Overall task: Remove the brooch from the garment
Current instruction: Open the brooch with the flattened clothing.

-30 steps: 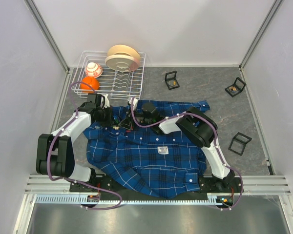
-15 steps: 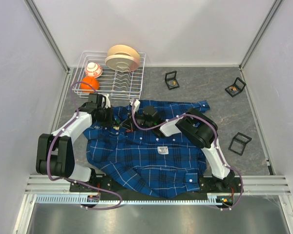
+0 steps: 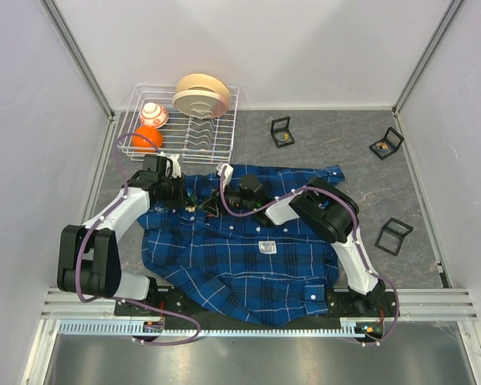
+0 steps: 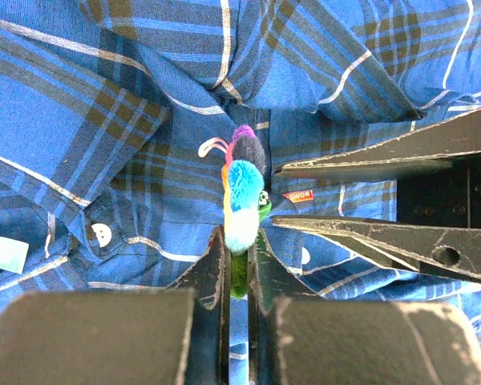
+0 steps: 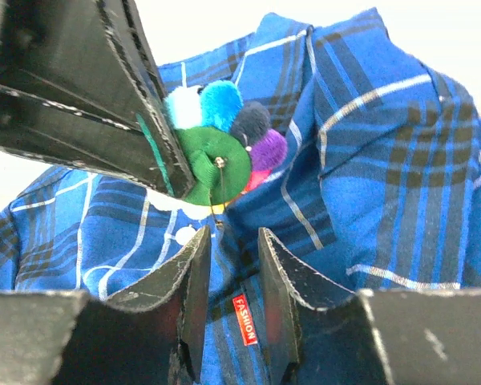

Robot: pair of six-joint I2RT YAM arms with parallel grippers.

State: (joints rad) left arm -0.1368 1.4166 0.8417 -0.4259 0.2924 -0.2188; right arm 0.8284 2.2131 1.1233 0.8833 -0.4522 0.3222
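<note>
Blue plaid shirt (image 3: pixel 248 265) lies spread on the grey table (image 3: pixel 345 152). The brooch (image 4: pixel 243 188) sits on the shirt's far left part, between the two grippers. The left gripper (image 4: pixel 236 241) is clamped on the brooch's near end, at its green felt backing. From those fingers the brooch runs lengthwise straight away: a cyan puff first, then a dark one, then purple at the far tip, with a pink loop curling off sideways. The right gripper (image 5: pixel 234 237) faces it from the opposite side, its jaws parted and holding nothing. Its tips are just short of the brooch, above the shirt's red label (image 5: pixel 247 319).
</note>
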